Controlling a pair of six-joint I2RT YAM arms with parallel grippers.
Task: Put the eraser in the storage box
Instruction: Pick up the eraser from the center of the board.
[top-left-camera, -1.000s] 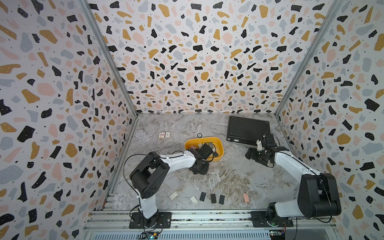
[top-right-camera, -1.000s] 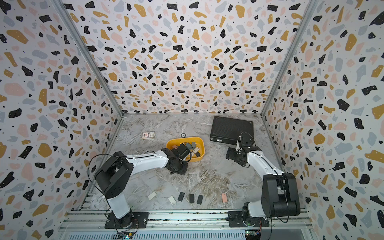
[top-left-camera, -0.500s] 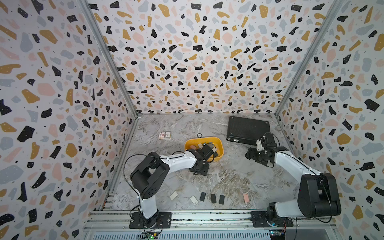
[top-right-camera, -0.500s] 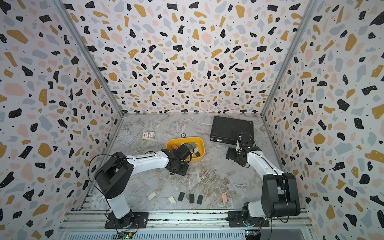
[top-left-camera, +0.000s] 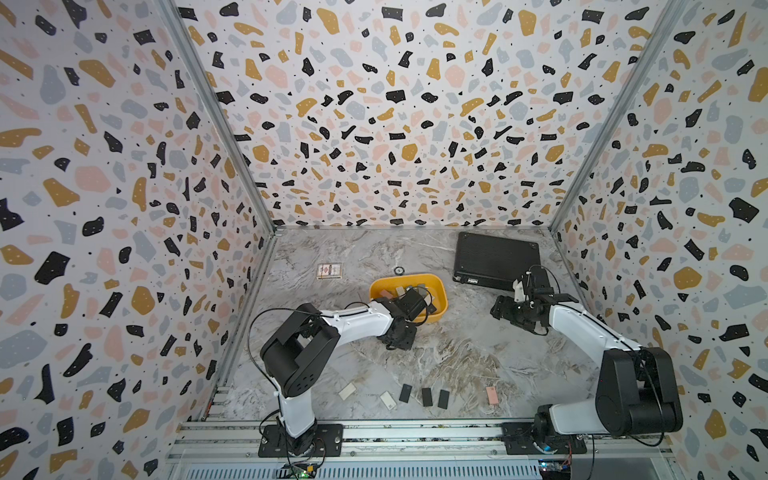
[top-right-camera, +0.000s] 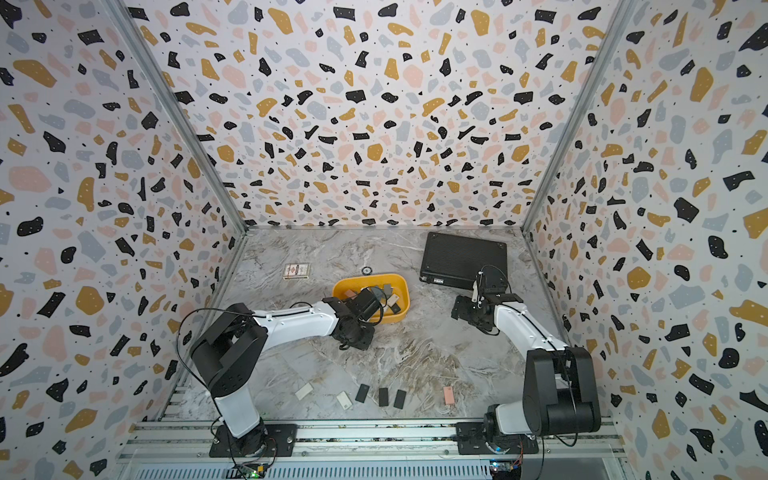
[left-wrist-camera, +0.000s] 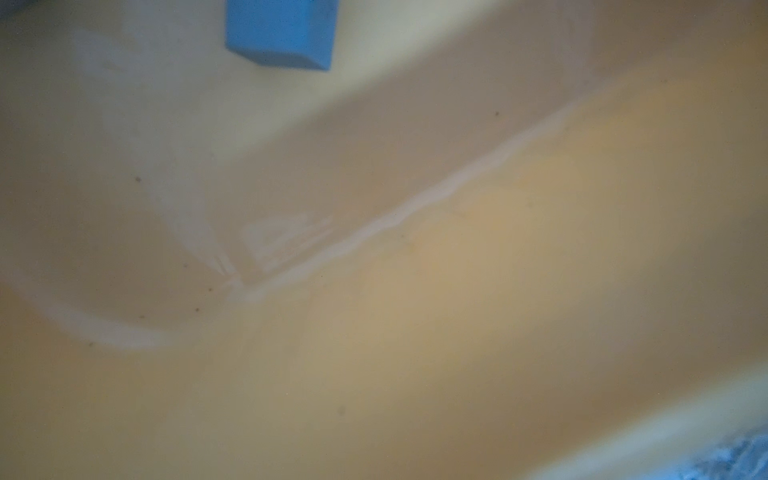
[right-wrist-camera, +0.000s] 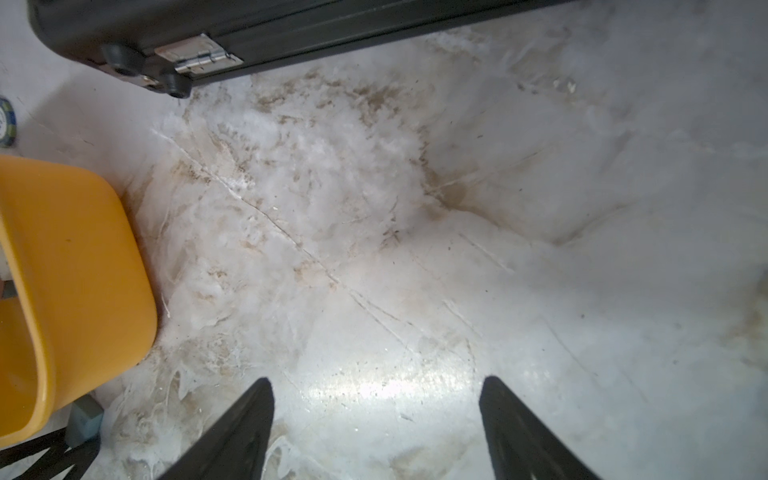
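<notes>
Storage box: the yellow storage box (top-left-camera: 440, 307) is seen near the middle of the marble table (top-left-camera: 457, 353). It is set between a printed card pack (top-left-camera: 329, 271) and a black case (top-left-camera: 494, 257), apart from both.
Erasers in the box: several small erasers (top-right-camera: 392, 299) are seen lying inside it in both top views. A blue eraser (left-wrist-camera: 282, 33) is shown, blurred, against the yellow inside of the box in the left wrist view.
Erasers outside: a pink eraser (top-left-camera: 491, 395), three black erasers (top-left-camera: 427, 397) and two white erasers (top-left-camera: 387, 400) are laid in a loose row near the front edge of the table, well apart from the box.
Left gripper: the left gripper (top-left-camera: 417, 302) is seen outside the box, just in front of its near wall. Its finger tips are seen in the right wrist view, closed on a blue-grey eraser.
Right gripper: the right gripper (right-wrist-camera: 376, 379) is held over bare table between the box and the case. Its fingers (right-wrist-camera: 245, 419) are spread wide and nothing is gripped between them.
</notes>
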